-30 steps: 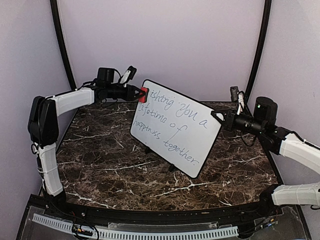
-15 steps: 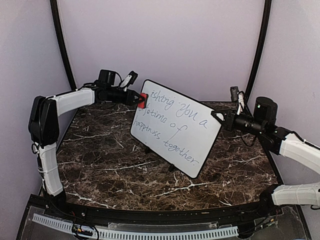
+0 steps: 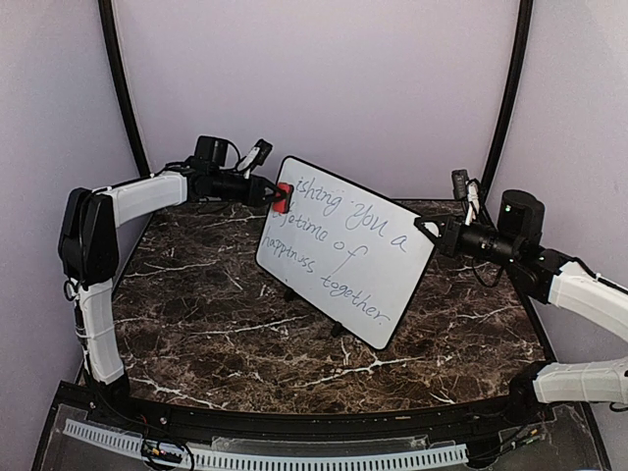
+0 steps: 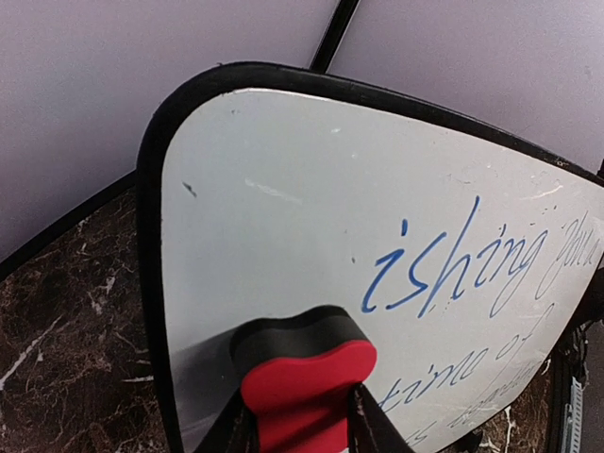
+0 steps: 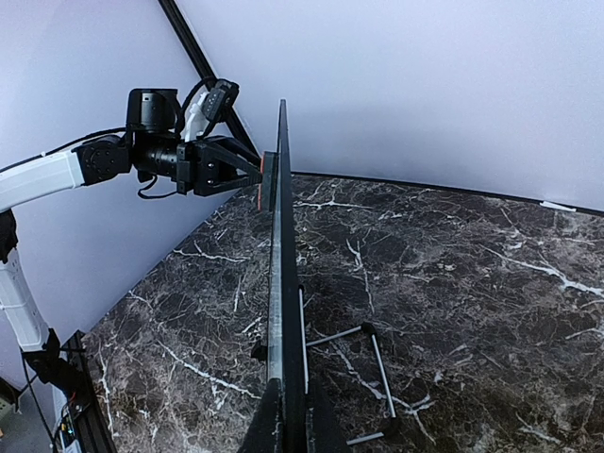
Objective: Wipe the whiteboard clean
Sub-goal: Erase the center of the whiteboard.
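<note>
**Eraser pressed to whiteboard's upper left corner**

Reaching in from the left, the left gripper (image 3: pixel 263 189) pinches a red eraser (image 3: pixel 282 194) between its fingers. The eraser's dark pad lies flat against the whiteboard (image 3: pixel 343 255) near its upper left corner. The whiteboard stands nearly upright over the middle of the dark marble table (image 3: pixel 196 294), its face turned toward the arms' bases and a wire stand (image 5: pixel 363 363) behind it. Blue writing (image 3: pixel 339 245) covers most of the face, while the patch around the eraser is bare. At right, the right gripper (image 3: pixel 429 232) is clamped tight on the whiteboard's right edge.
</note>
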Robot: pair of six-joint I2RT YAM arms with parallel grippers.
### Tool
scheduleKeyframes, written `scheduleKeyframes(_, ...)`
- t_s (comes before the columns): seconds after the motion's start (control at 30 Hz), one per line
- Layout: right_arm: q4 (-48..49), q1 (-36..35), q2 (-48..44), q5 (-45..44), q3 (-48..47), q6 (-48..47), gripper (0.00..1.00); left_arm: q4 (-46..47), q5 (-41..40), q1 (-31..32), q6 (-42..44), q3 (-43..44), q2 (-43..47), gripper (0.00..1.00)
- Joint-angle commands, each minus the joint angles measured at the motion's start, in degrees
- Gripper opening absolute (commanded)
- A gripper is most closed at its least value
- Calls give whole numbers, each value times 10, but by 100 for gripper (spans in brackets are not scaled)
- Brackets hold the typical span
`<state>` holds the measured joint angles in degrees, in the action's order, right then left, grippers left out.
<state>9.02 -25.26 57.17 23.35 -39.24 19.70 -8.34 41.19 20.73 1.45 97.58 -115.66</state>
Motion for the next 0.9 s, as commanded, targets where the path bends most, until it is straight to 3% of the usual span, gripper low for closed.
scheduleKeyframes(0.0, -26, -10, 9, 3, -10, -63, 0, 42, 13, 2, -10, 16, 18, 32)
scheduleKeyframes(0.3, -25, -11, 14, 7, -11, -62, 0, 99, 14, 2, -30, 20, 21, 32)
scheduleKeyframes(0.67, -25, -11, 20, 7, -14, -61, 0, 47, 30, 19, -5, 37, 23, 32)
scheduleKeyframes(0.87, -28, -11, 12, 5, -12, -62, 0, 71, 9, 35, -24, -45, 38, 32)
